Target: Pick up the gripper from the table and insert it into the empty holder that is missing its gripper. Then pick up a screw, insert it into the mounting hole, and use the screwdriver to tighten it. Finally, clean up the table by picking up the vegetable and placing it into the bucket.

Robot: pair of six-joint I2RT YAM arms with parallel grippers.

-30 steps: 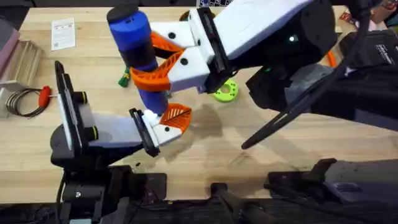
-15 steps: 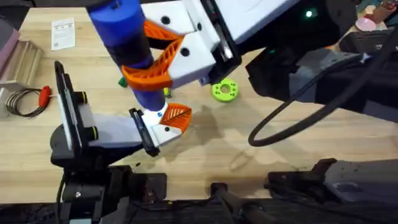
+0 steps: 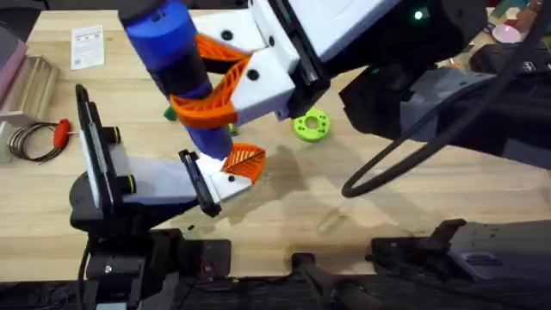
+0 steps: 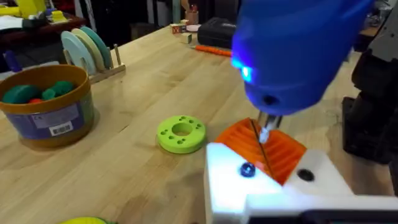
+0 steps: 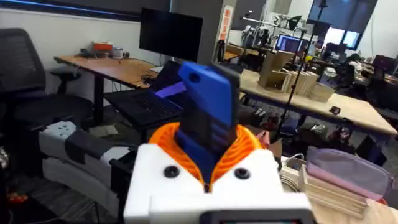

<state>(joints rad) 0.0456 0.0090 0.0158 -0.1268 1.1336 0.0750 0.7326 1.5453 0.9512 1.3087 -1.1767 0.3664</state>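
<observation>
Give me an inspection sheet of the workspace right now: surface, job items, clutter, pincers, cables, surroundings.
Surface: wooden table, bare at front centre.
Job's things: screwdriver upright, bit down at the holder, which carries an orange finger; blue light on. Bucket upright with green and red pieces inside.
Clutter: green disc, red-handled tool, paper card, plate rack.
Grippers: right pincer shut on the screwdriver; left pincer: cannot tell.
Cables: black cable looping over the table at right.
Surroundings: desks, monitor, chair.
</observation>
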